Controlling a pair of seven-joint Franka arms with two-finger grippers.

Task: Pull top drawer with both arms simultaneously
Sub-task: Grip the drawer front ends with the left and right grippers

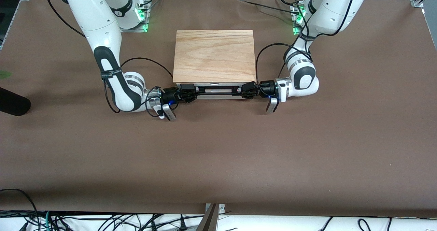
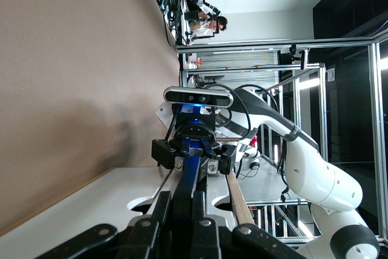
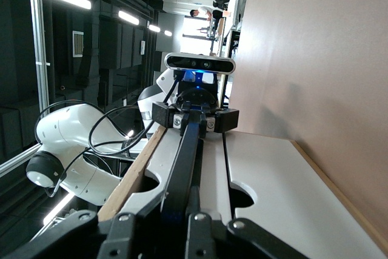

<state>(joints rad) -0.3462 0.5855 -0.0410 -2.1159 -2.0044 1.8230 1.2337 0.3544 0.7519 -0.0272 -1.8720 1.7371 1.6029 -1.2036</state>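
The top drawer's white front (image 1: 218,91) sits just under the front edge of the light oak cabinet top (image 1: 214,55); none of its wooden inside shows. Its thin black handle (image 1: 218,87) runs across the front. My right gripper (image 1: 189,92) is shut on the handle at the end toward the right arm. My left gripper (image 1: 246,90) is shut on it at the end toward the left arm. In the left wrist view my left gripper (image 2: 180,207) clamps the handle (image 2: 191,174) against the front (image 2: 217,186). In the right wrist view my right gripper (image 3: 182,210) clamps the handle (image 3: 188,156).
A lower white panel with a half-round cutout (image 2: 121,198) lies under the top drawer. A black object (image 1: 12,103) lies at the table edge toward the right arm's end. Cables hang along the table edge nearest the front camera (image 1: 102,220). Brown tabletop (image 1: 218,156) spreads in front of the cabinet.
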